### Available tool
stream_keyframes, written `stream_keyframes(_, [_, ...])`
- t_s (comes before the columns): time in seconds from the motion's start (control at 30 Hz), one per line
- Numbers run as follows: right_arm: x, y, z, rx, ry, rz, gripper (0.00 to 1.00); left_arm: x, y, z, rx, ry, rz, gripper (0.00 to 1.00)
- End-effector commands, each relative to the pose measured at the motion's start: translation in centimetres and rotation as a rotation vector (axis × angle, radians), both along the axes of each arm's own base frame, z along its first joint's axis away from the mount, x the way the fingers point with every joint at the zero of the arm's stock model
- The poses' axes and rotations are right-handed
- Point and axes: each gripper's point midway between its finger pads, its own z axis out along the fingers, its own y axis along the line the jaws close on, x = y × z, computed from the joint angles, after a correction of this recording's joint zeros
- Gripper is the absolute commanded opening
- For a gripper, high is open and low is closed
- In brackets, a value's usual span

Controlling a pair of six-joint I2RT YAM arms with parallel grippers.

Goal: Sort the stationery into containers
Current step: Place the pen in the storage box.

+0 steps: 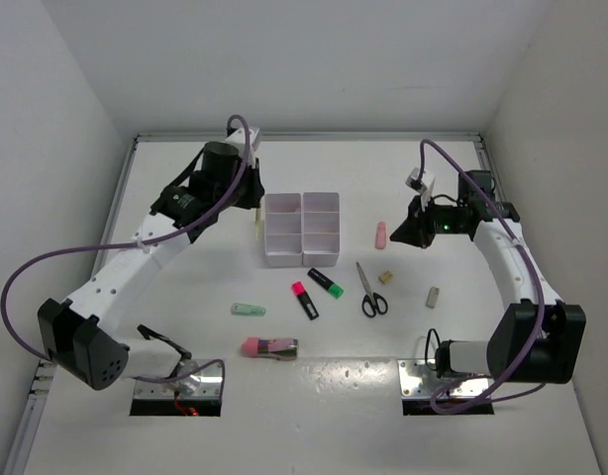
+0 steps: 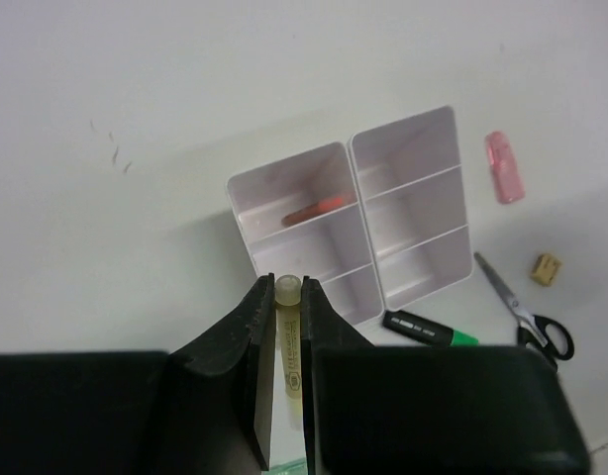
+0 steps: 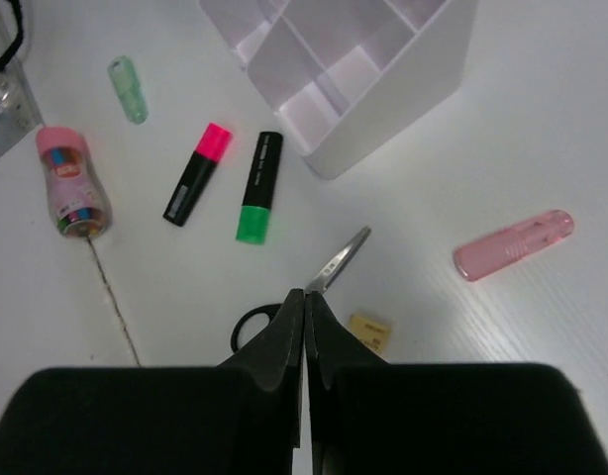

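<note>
- My left gripper (image 2: 288,297) is clamped on a thin yellow pen (image 2: 288,346), which stands upright between the pads. From above, it hangs just beside the left wall of the white tray (image 1: 302,213).
- An orange pen (image 2: 316,209) lies in an end compartment of the tray's left column. I judge mine belongs with it.
- To do this well, I'd bring the pen's lower end over that compartment and come down until it is inside the walls. I'd then tip it to lie along the orange one, and only then let go, so it can't bounce off the rim.
- The pink highlighter (image 3: 197,174) and the green highlighter (image 3: 257,188) lie on the near side of the tray, untouched.
- My right gripper (image 3: 305,302) is pressed shut on nothing, to the right of the tray above the scissors (image 3: 339,259). I'd hold it there, clear of the drop.
</note>
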Motion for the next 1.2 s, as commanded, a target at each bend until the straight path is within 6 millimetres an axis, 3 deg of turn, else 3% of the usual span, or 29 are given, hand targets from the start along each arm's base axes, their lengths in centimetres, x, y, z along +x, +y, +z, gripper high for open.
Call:
stream_keyframes(0.0, [3.1,-1.0,2.1,-0.024,-0.085,-0.12,0.0,0.3,-1.3,4.6,-0.117,-0.153,-0.027,0.0])
stream_keyframes(0.1, [4.3,-1.9,3.0,-0.043,-0.153,-0.227,0.0,0.1,-1.8,6.2,-0.152,-0.208,-0.048,0.0])
stream_keyframes(0.3, [5.4,-4.0,4.4,-0.064,-0.245,-0.418,0.0,-0.2,-2.9,6.5,-0.191,-0.246,-0.099,0.0])
stream_keyframes(0.33, [5.8,-4.6,5.4,-0.074,-0.287,-0.462,0.0,0.1,-3.1,7.3,-0.208,-0.278,-0.1,0.0])
stream_keyframes(0.4, [6.0,-5.5,4.7,-0.08,-0.278,-0.55,0.0,0.0,-3.3,7.3,-0.22,-0.295,-0.109,0.0])
stream_keyframes(0.43, [6.1,-5.8,4.6,-0.076,-0.291,-0.574,0.07,0.0,-3.4,8.8,-0.248,-0.345,-0.119,0.0])
stream_keyframes(0.47, [6.0,-5.8,4.7,-0.068,-0.295,-0.579,0.15,0.1,-3.5,8.8,-0.252,-0.355,-0.12,0.0])
stream_keyframes(0.5, [5.9,-5.6,5.0,-0.066,-0.311,-0.564,0.3,0.1,-3.5,9.0,-0.262,-0.374,-0.12,0.0])
stream_keyframes(0.53, [5.7,-5.3,4.9,-0.062,-0.307,-0.543,0.76,0.4,-3.6,9.9,-0.273,-0.422,-0.125,0.0])
stream_keyframes(0.6, [5.3,-4.4,4.9,-0.034,-0.3,-0.486,0.91,0.6,-3.7,10.0,-0.286,-0.448,-0.125,0.0])
stream_keyframes(0.63, [4.9,-3.8,4.8,-0.015,-0.288,-0.455,0.82,1.0,-3.9,10.4,-0.295,-0.468,-0.126,0.0])
stream_keyframes(0.67, [4.9,-3.7,4.9,-0.014,-0.294,-0.442,0.6,1.6,-4.3,9.8,-0.291,-0.46,-0.125,0.0])
stream_keyframes(0.7, [4.9,-3.7,4.9,-0.014,-0.294,-0.442,0.01,1.9,-4.5,9.8,-0.295,-0.468,-0.126,0.0])
stream_keyframes(0.83, [4.8,-3.6,5.2,-0.01,-0.323,-0.442,0.0,3.1,-5.4,8.8,-0.297,-0.472,-0.126,0.0])
stream_keyframes(1.17, [4.4,-3.1,4.7,0.009,-0.327,-0.414,0.0,5.6,-5.0,6.4,-0.223,-0.47,-0.041,0.0])
